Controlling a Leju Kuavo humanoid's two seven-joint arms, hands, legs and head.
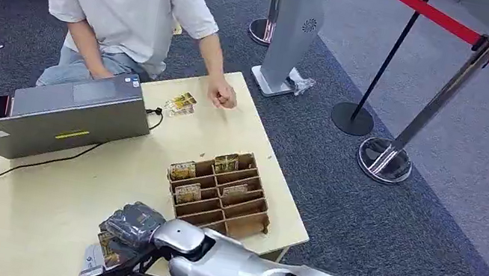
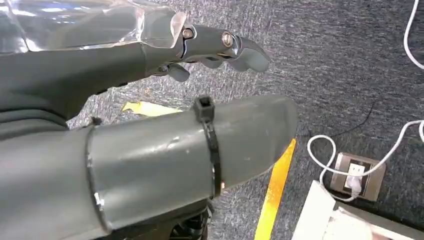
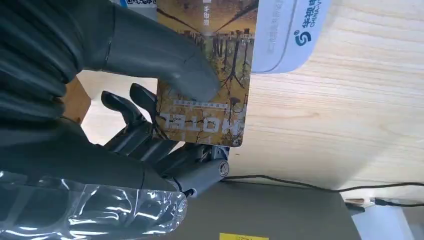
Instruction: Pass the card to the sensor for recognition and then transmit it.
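Note:
My right hand [image 1: 131,226] hangs low over the near edge of the wooden table [image 1: 64,197]. It pinches a brown-and-gold hotel card [image 3: 225,60] between the thumb [image 3: 150,50] and the darker fingers [image 3: 135,130]. The card [image 1: 107,247] lies flat just above a white card sensor [image 3: 290,35] with a blue logo, partly covering it. The sensor [image 1: 92,261] sits at the table's near edge. My left hand [image 2: 150,150] hangs over the carpet, fingers [image 2: 220,45] stretched out and holding nothing.
A cardboard divider tray [image 1: 221,191] with several cards stands mid-table. An open grey laptop [image 1: 63,114] sits at the left with cables trailing. A person in a white shirt sits at the far side, fist [image 1: 222,95] on the table beside two loose cards [image 1: 180,104]. Stanchions [image 1: 386,159] stand to the right.

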